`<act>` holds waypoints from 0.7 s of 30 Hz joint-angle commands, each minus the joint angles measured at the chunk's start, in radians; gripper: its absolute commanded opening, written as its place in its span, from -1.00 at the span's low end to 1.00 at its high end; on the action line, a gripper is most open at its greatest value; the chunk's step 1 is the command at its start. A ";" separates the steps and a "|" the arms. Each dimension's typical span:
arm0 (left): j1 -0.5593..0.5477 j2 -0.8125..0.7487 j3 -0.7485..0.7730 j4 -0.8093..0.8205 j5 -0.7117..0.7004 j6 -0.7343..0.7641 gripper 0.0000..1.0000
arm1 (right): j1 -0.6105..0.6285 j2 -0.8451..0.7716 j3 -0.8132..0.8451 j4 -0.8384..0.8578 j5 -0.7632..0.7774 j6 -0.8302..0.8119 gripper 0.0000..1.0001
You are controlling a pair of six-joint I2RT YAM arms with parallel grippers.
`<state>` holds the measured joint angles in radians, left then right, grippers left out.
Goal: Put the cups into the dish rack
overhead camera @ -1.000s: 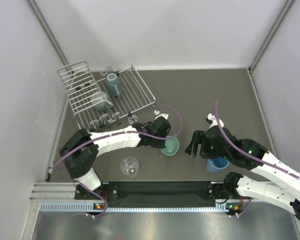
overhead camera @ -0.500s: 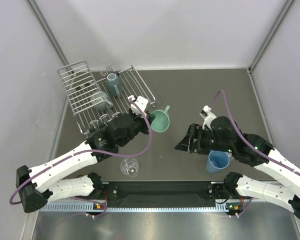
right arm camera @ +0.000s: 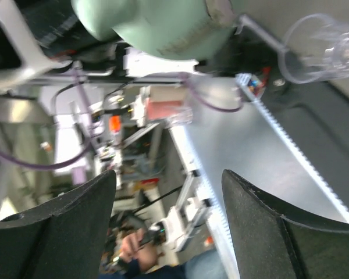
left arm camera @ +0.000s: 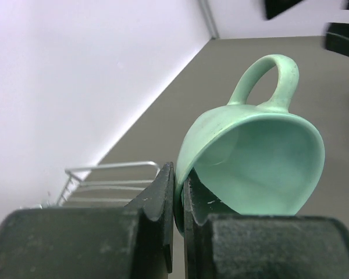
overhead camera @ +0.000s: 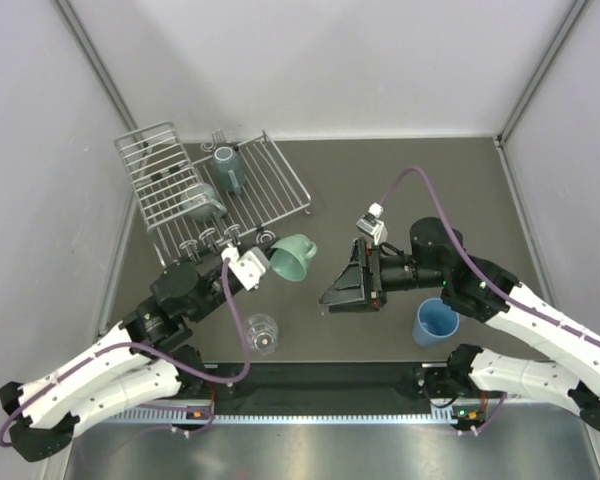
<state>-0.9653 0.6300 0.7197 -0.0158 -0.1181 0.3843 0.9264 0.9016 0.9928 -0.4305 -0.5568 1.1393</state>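
Note:
My left gripper (overhead camera: 263,264) is shut on the rim of the mint-green mug (overhead camera: 293,257) and holds it tilted above the table, just in front of the silver wire dish rack (overhead camera: 280,185). In the left wrist view the fingers (left arm camera: 163,192) pinch the mug's wall (left arm camera: 262,157), handle up. A grey-teal mug (overhead camera: 226,168) lies on the rack's grid. A clear glass (overhead camera: 261,334) stands near the front edge. My right gripper (overhead camera: 342,287) is open and empty, raised beside the mint-green mug (right arm camera: 163,23). The blue tumbler (overhead camera: 436,322) stands under the right arm.
White walls enclose the dark table on three sides. The rack's raised slotted section (overhead camera: 162,178) is at the far left, with small hooks (overhead camera: 210,240) along its near edge. The metal rail (overhead camera: 310,410) runs along the front. The clear glass also shows in the right wrist view (right arm camera: 323,46).
My left arm has drawn back toward its base, carrying the mint-green mug left and up off the table. My right gripper has risen and swung left toward the mug.

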 commanded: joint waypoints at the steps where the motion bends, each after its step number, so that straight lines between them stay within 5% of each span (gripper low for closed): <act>1: -0.004 -0.055 -0.012 0.019 0.188 0.188 -1.00 | -0.003 0.003 -0.026 0.217 -0.149 0.134 0.46; 21: -0.004 -0.211 -0.055 -0.038 0.371 0.390 -1.00 | -0.003 0.148 0.003 0.315 -0.195 0.376 0.11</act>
<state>-0.9653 0.4263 0.6559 -0.1150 0.1989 0.7235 0.9264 1.0348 0.9733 -0.1787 -0.7464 1.4635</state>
